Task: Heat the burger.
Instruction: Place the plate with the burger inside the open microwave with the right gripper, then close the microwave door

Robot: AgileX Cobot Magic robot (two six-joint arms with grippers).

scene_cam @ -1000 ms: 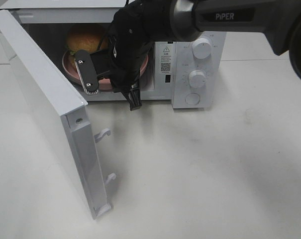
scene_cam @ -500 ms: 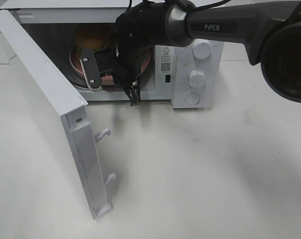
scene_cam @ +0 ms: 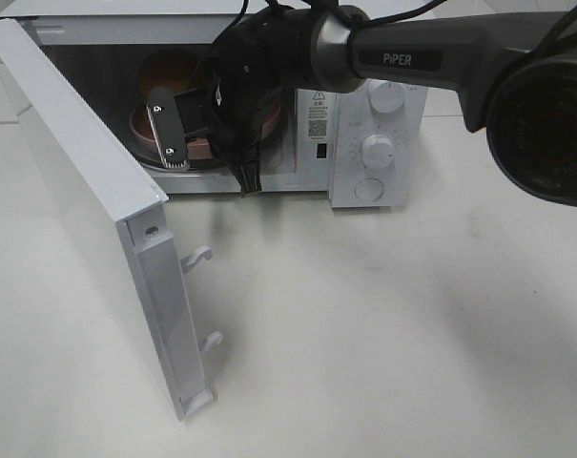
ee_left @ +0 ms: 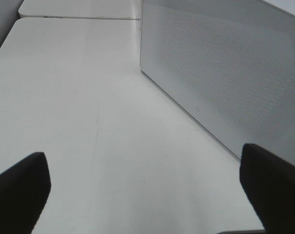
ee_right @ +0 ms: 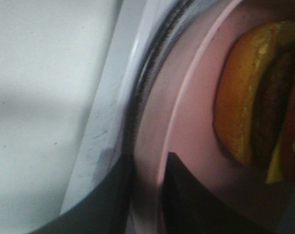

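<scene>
The burger (scene_cam: 172, 69) sits on a round pink plate (scene_cam: 140, 124) inside the open microwave (scene_cam: 379, 105), its bun partly hidden by my right arm. In the right wrist view the burger (ee_right: 245, 97) lies close ahead, on the pink plate (ee_right: 196, 97). My right gripper (scene_cam: 212, 153) reaches into the cavity. Its dark fingers (ee_right: 196, 204) stand on either side of the plate's rim, and I cannot make out whether they still press on it. My left gripper (ee_left: 145, 195) is open over bare table, beside the microwave's door (ee_left: 220, 73).
The microwave's door (scene_cam: 78, 191) swings far out to the front left, with two latch hooks (scene_cam: 200, 256) on its edge. Two knobs (scene_cam: 378, 150) and a button sit on the panel to the right. White table (scene_cam: 383, 324) spreads in front.
My right arm has pushed deeper into the microwave, carrying the plate and burger further back. The door has not moved.
</scene>
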